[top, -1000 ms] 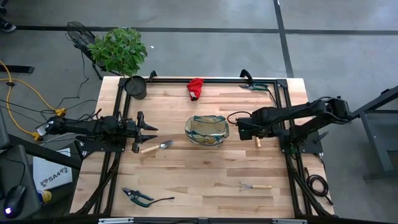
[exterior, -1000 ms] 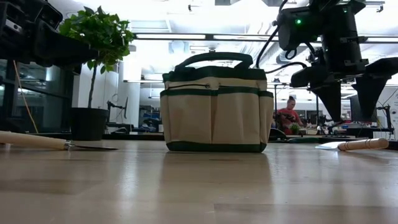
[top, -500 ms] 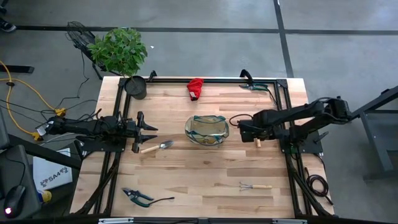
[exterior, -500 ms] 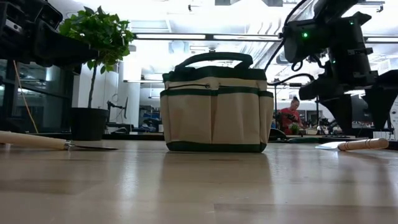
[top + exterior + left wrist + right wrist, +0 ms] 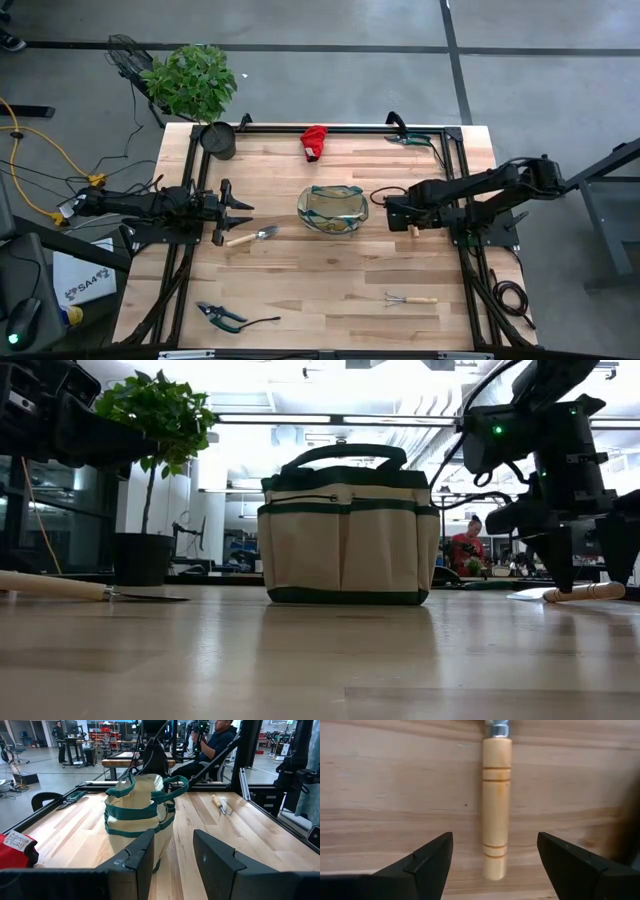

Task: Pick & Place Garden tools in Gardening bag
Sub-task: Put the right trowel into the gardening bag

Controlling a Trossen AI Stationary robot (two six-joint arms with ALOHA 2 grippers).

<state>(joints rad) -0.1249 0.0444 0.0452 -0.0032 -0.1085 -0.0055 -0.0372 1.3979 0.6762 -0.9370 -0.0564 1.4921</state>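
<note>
- Grey workshop floor surrounds our pale plank table (image 5: 330,280), and a person sits at a bench far behind it.
- We see the gardening bag (image 5: 333,209) upright at the table's centre, round mouth up; its tan fabric with dark green trim looks soft, so tools probably must drop in from above.
- Our right pincer (image 5: 495,857) hovers low, just right of the bag, fingers spread wide on either side of a wooden-handled tool (image 5: 496,805); the smooth, round, grooved handle lies between them, not yet clamped, and we judge a grasp comes next.
- Our left pincer (image 5: 172,855) waits at the left, fingers partly apart and empty, just beside the silver trowel (image 5: 250,237).
- Green-black pruners (image 5: 225,316) lie near left, the mini rake (image 5: 408,299) near right, the red glove (image 5: 314,142) at the far edge.
</note>
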